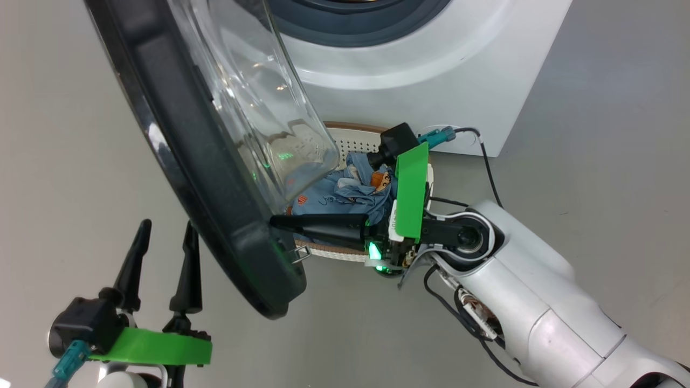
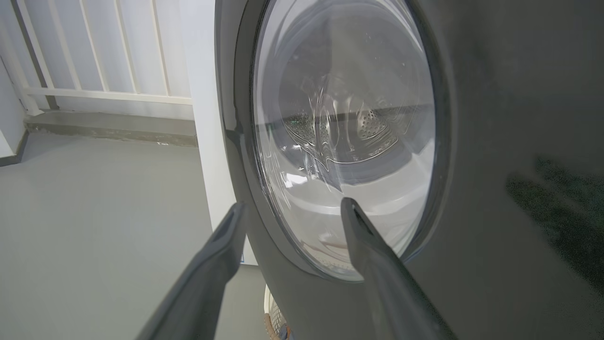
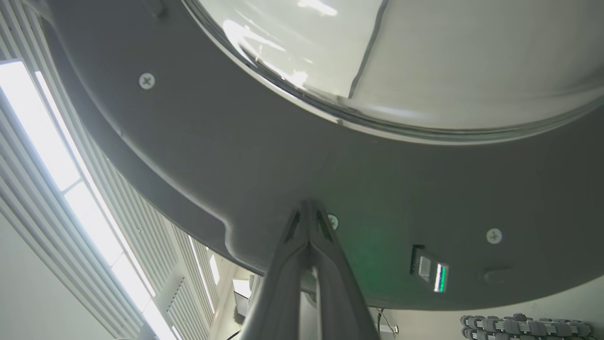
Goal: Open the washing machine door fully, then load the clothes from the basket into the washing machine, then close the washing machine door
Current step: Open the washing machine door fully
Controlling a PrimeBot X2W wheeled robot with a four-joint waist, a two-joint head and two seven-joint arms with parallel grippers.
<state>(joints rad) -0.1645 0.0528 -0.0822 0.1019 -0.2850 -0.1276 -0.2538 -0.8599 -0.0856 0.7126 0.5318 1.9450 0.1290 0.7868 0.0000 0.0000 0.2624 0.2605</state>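
We note a glossy white forearm shell [image 1: 544, 307], loose black cables [image 1: 488, 164], bright green wrist plates [image 1: 412, 188], teal connectors [image 1: 437, 136], and long black tapered fingers [image 1: 130, 264].

The floor [image 1: 604, 161] is smooth pale grey and takes up the left and right sides of the head view. The washing machine [image 1: 420, 64] stands on it at top centre, its white front running down toward the middle. The basket [image 1: 353, 141] sits on the floor just in front of the machine, mid-frame and partly hidden. In the left wrist view the floor meets a low ledge [image 2: 108, 127] at upper left.
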